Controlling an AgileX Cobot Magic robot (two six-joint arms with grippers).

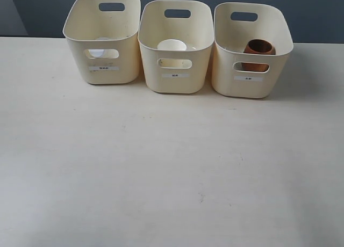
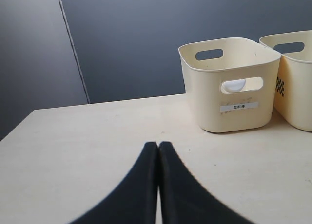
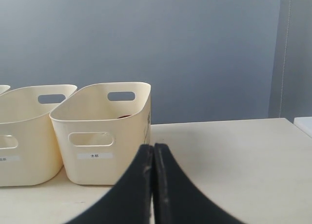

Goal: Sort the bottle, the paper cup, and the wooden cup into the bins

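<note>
Three cream bins stand in a row at the table's far edge. The left bin (image 1: pixel 102 40) holds the bottle (image 1: pixel 97 52), only its white cap showing through the handle slot (image 2: pixel 234 85). In the middle bin (image 1: pixel 175 45) sits the white paper cup (image 1: pixel 172 44). The reddish-brown wooden cup (image 1: pixel 258 55) rests in the right bin (image 1: pixel 250 49). My left gripper (image 2: pixel 158 144) is shut and empty above bare table, well short of the left bin (image 2: pixel 229 83). Shut with nothing held, my right gripper (image 3: pixel 153 147) hangs in front of the right bin (image 3: pixel 102 131). Neither gripper appears in the exterior view.
A dark blue-grey wall runs behind the bins. The pale wooden table (image 1: pixel 172 166) stretches from the bins toward the camera. A second bin (image 3: pixel 24 134) shows beside the right one in the right wrist view.
</note>
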